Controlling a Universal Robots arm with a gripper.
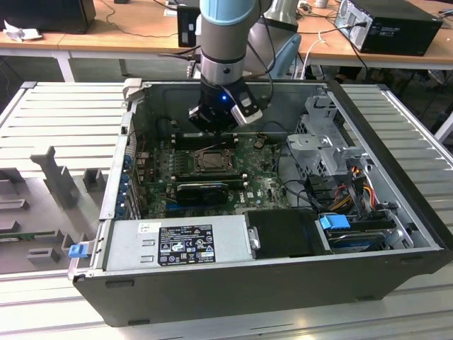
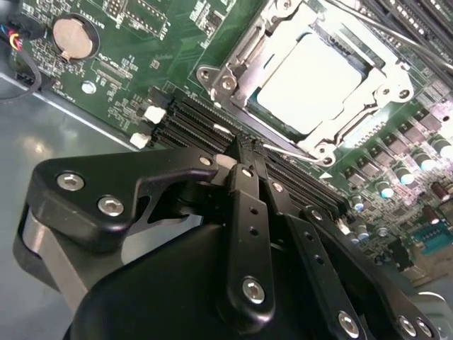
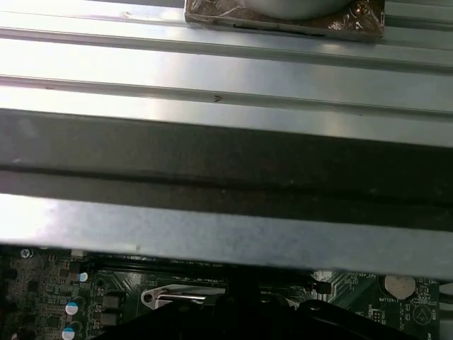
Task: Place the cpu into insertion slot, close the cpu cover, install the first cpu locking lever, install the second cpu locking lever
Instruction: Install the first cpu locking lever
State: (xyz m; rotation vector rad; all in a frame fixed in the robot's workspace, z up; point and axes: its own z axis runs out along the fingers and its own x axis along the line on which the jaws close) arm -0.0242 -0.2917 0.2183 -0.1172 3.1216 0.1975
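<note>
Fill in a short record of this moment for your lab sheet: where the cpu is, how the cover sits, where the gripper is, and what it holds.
cpu: seated in the insertion slot, pale top showing
cpu cover: down, framing the chip
gripper: fingers together, just beside the socket, above the memory slots
held: nothing visible
setting: open computer case, green board

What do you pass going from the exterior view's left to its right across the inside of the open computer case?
Green board → insertion slot → silver drive cage → orange and yellow cables.
</note>
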